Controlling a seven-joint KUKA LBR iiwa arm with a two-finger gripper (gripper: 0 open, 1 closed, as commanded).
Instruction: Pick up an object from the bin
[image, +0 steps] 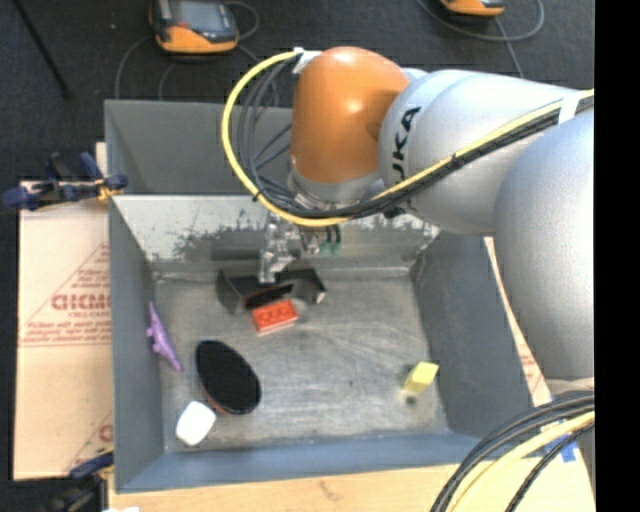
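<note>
The floor on the far side is dark, almost black, and matte. Two orange-and-grey handheld units lie on it, the left unit in plain sight and the right unit cut off by the upper edge. A thin cable curls across the dark surface beside the left one, and the light falls bright and even from above.

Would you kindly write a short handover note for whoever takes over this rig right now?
Gripper: open, low by the back wall of the bin, holding nothing.
Things: orange-red block right at the gripper, just in front of it. Purple piece, black oval thing and white lump on the left toward the front. Yellow block front right.
Done: nothing picked yet.
Left: close on one thing and lift it out.
</note>
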